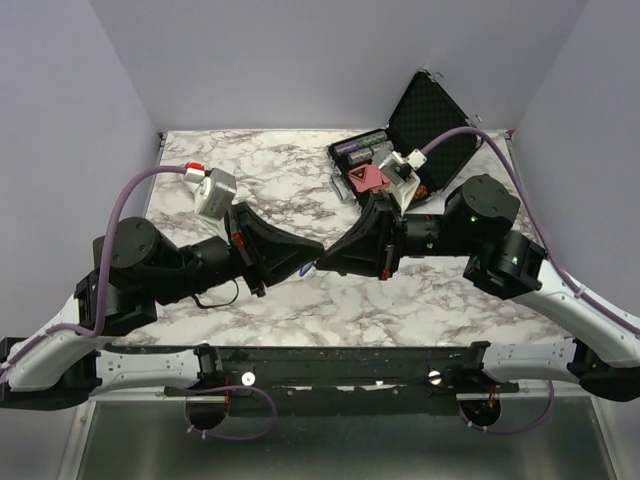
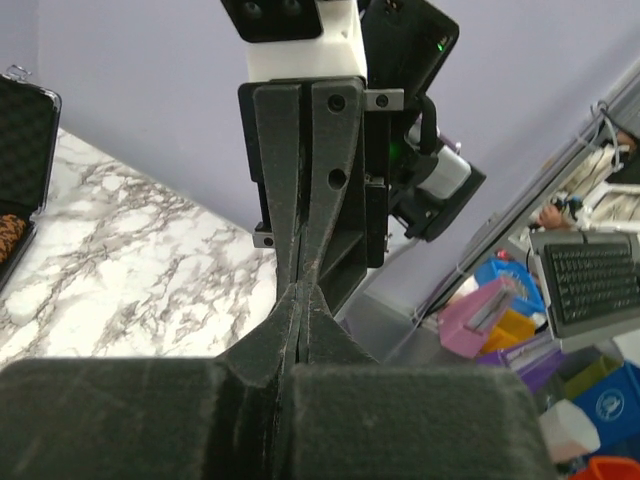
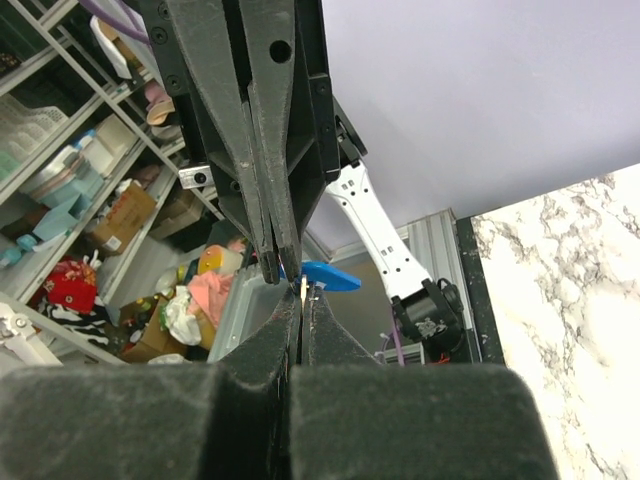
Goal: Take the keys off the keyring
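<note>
The right gripper (image 3: 301,305) has its two black fingers pressed flat together. At their very tips the right wrist view shows a thin pale metal sliver (image 3: 303,290); I cannot tell whether it is the ring or a key. The left gripper (image 3: 272,265) meets it tip to tip, and its own dark fingers are likewise closed with no gap between them. No separate silvery key can be picked out in any view.

The small bright-blue oblong plastic tag of the keyring (image 3: 328,276) juts out sideways just beside the point where the two sets of fingertips meet. It touches or nearly touches them. Which gripper grips it is hidden by the fingers. From the top camera the tag is only a blue speck at the junction of the two grippers, over the middle of the table.

Both arms reach inward from their sides, forming a shallow V with the meeting point held above the white-and-grey marble-patterned table top (image 1: 270,180). A purple cable (image 1: 140,185) loops from each wrist back over its arm. At the far right corner of the table stands an open black foam-lined case (image 1: 432,108), its lid tilted up. Small green and purple cylinders (image 1: 360,145) lie in its base, well apart from the grippers.
</note>
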Robot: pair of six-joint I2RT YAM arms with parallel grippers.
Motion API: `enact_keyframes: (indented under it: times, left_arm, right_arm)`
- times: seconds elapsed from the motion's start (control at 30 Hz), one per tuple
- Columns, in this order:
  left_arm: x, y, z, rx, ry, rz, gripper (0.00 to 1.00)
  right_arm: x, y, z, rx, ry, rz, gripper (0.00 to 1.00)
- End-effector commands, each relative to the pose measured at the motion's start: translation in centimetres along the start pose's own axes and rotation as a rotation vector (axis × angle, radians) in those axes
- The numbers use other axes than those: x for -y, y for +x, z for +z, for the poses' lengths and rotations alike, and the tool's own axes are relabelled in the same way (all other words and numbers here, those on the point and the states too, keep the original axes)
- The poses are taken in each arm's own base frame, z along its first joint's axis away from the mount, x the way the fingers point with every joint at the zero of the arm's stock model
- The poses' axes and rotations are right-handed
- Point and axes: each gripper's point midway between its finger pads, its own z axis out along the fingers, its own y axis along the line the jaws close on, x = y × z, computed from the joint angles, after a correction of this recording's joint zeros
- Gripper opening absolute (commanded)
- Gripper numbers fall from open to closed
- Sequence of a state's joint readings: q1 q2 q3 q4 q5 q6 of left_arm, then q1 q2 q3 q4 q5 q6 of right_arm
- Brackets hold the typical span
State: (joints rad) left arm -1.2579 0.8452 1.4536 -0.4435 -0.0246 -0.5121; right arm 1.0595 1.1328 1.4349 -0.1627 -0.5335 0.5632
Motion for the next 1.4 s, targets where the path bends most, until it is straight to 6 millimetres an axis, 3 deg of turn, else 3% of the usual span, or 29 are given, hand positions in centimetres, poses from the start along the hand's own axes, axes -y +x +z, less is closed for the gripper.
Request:
enact_keyframes:
  times: [0.0, 0.37, 0.77, 1.13, 1.37]
  left_arm:
    - [1.6, 3.7, 0.4, -0.204, 0.105, 0.047, 0.00]
    - [1.6, 5.5, 0.0, -0.287, 0.131, 0.055, 0.00]
    - [0.3, 7.1, -1.2, -0.341, 0.100, 0.084, 0.00]
    - [0.0, 8.0, -2.0, -0.363, 0.178, 0.051, 0.00]
    - [0.2, 9.1, -2.3, -0.440, 0.236, 0.042, 0.00]
  right_arm:
    - [0.6, 0.3, 0.1, -0.027, 0.027, -0.002, 0.01]
    - [0.1, -0.2, -0.1, -0.021, 0.019, -0.006, 0.01]
    - [-0.7, -0.4, -0.2, -0.026, -0.012, -0.003, 0.01]
    - [-2.3, 0.0, -0.3, -0.069, -0.095, -0.003, 0.01]
    - [-2.3, 0.1, -0.1, -0.081, -0.099, 0.000, 0.01]
